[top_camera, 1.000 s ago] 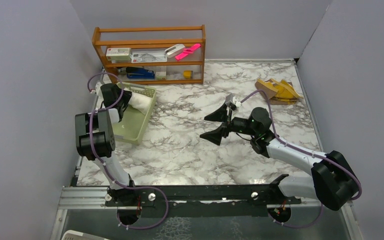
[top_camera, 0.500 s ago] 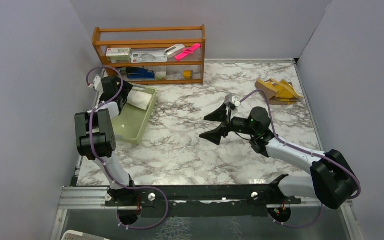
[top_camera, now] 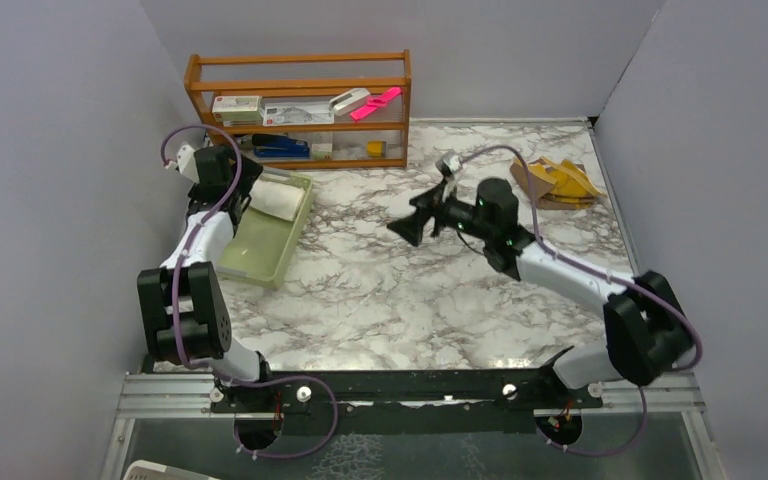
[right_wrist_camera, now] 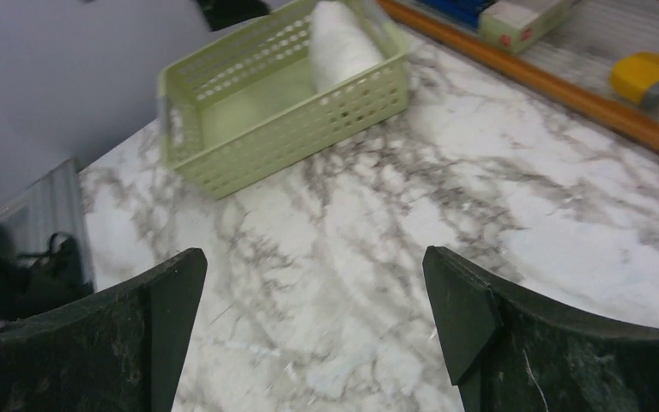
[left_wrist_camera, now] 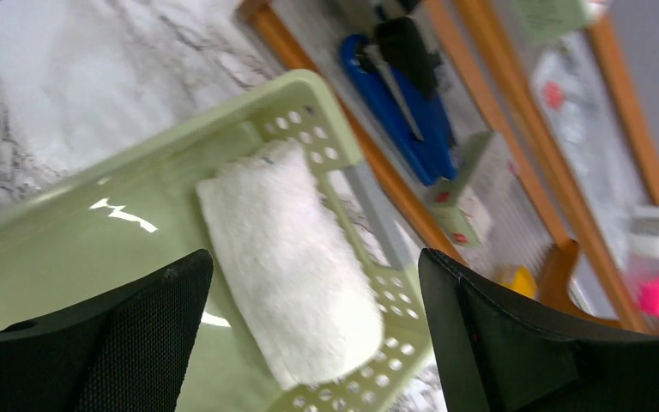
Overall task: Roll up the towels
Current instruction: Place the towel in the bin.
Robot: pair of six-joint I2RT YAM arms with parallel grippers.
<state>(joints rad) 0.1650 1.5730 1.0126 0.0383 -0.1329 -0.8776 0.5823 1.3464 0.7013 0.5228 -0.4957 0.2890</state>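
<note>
Cannot make out any print on the crumpled mustard-yellow and tan cloth towel (top_camera: 557, 180) at 2 o'clock on the white marbled bench (top_camera: 380, 300); too small from above, and crossed at its 9 o'clock edge by the right arm's purple cable. Lose one end of the rolled white textured towel (top_camera: 280, 203) behind the left wrist in the top view. See it whole from the left wrist camera, lying at the far end of the pale green perforated plastic basket (top_camera: 257, 250), against the perforated wall. Place that basket at 10 o'clock on the bench. Can tell apart most items on the orange-brown wooden shelf rack (top_camera: 300, 60) at 11 o'clock from above, though some are blurred in the left wrist view, cut off by the top edge in the right wrist view.

Count two towels, one basket, one rack, two arms.

Find the left jaws spread wide above the basket, holding nothing and touching nothing, one finger showing to either side of the white towel in the wrist view and clear of it. Find the right jaws spread wide too, empty, over bare bench near the middle, aimed toward 9 o'clock, well apart from both towels.
</note>
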